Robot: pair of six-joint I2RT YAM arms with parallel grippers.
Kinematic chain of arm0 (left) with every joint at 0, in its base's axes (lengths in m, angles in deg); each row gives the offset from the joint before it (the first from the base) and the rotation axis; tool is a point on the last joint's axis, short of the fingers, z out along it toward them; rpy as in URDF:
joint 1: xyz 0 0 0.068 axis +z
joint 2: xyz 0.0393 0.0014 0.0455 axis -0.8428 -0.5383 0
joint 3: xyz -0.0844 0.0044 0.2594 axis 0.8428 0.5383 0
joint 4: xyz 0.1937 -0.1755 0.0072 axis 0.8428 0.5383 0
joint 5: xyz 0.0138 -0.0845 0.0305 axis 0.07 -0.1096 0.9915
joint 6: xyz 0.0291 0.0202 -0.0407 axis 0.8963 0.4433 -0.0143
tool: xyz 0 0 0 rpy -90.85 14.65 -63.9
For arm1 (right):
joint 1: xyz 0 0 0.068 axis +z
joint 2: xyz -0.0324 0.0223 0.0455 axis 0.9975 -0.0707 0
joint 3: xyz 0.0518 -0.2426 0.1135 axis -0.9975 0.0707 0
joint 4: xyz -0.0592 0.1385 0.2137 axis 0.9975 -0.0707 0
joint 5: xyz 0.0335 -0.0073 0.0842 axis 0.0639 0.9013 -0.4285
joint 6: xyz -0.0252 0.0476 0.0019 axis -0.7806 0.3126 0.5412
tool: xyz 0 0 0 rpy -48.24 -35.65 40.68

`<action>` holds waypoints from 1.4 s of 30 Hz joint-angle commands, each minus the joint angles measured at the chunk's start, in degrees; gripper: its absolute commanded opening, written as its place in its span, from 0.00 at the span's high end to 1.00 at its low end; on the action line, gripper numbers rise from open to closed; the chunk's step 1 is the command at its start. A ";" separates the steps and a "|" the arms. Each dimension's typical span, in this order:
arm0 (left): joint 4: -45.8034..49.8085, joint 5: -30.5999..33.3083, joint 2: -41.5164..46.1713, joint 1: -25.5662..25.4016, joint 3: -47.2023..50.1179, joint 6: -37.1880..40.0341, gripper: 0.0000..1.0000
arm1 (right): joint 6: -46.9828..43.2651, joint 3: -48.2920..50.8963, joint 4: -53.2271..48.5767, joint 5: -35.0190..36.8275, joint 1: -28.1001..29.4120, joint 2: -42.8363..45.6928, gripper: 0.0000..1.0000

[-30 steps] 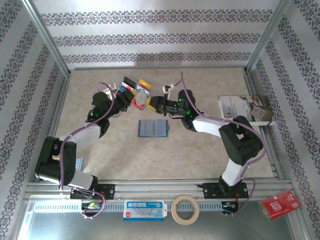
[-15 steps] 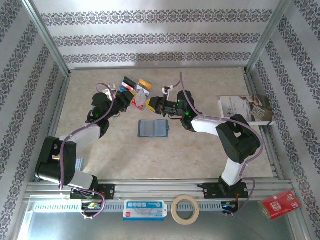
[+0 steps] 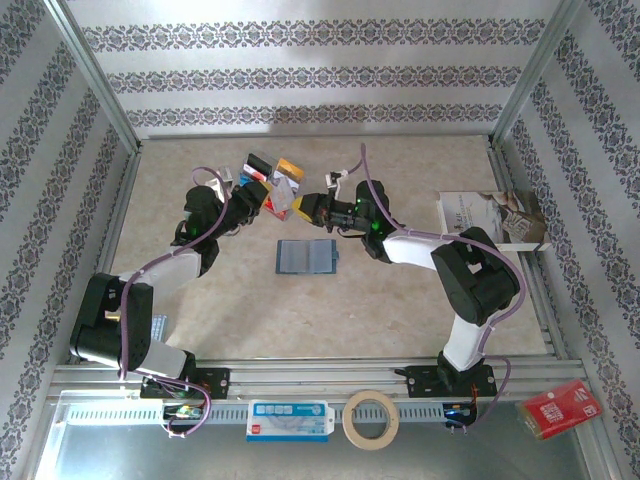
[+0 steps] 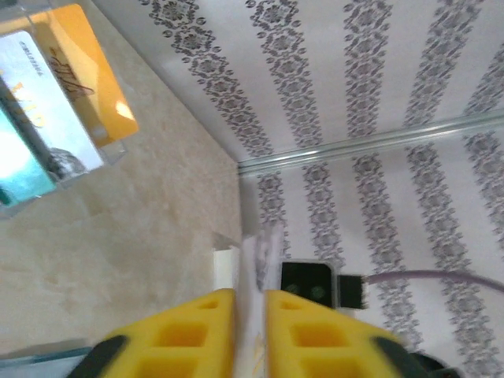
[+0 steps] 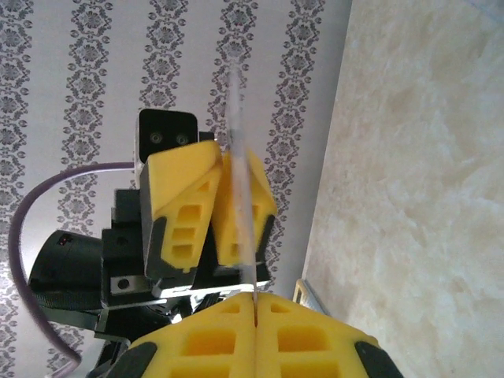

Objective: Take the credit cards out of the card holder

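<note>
The likeliest slip here is a dropped card. If it falls, it would land on or near the card holder (image 3: 307,258), which lies open and flat at the middle of the counter (image 3: 420,320), nearest the arm bases. Just beyond it, toward 12 o'clock, the two arms meet over one credit card (image 5: 236,118), seen edge-on. The right gripper (image 5: 254,299), reaching in from 3 o'clock, is clamped tight on the card's thin edge. The left gripper (image 4: 250,303), coming from 9 o'clock, has its fingers a narrow gap apart on either side of the same card; I cannot tell whether they touch it. So one small pinch on slick plastic seems to carry it, and any tug or twist could free it. Farther off, at 11 o'clock, the other credit cards (image 3: 270,180) lie side by side in a clear plastic tray, where a swinging left arm could scatter them.
</note>
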 commanded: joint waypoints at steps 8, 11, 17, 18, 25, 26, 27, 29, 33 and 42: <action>30.08 10.61 9.63 4.72 1.12 17.67 0.19 | -21.97 -5.69 -25.72 0.18 -4.29 3.83 1.00; 39.52 16.02 13.16 5.10 -0.27 24.88 0.08 | -32.70 -10.05 -38.27 1.98 -5.08 4.52 1.00; 49.37 19.57 16.04 6.36 -2.82 32.69 0.00 | -53.53 -24.20 -62.48 10.33 -3.97 1.76 1.00; 49.96 19.56 16.05 6.67 -3.04 33.00 0.00 | -56.24 -26.55 -64.90 11.53 -3.62 0.88 1.00; 50.19 16.44 14.85 8.00 -3.23 32.47 0.00 | -71.31 -42.87 -75.95 18.48 -0.89 -6.34 1.00; 50.07 16.01 14.69 7.97 -3.24 32.32 0.00 | -73.29 -44.75 -76.80 19.66 -0.38 -7.31 1.00; 49.81 15.58 14.50 8.06 -3.19 31.98 0.00 | -75.39 -46.37 -77.57 20.72 0.23 -8.25 1.00; 49.26 14.66 14.30 8.10 -2.97 31.61 0.00 | -78.63 -48.82 -78.47 23.06 1.10 -10.03 1.00; 48.52 13.46 14.02 8.15 -2.88 30.84 0.00 | -82.34 -54.23 -81.21 25.63 1.77 -14.25 1.00; 47.59 11.50 12.44 8.23 -3.81 29.12 0.00 | -86.68 -60.10 -80.45 28.68 2.20 -21.30 1.00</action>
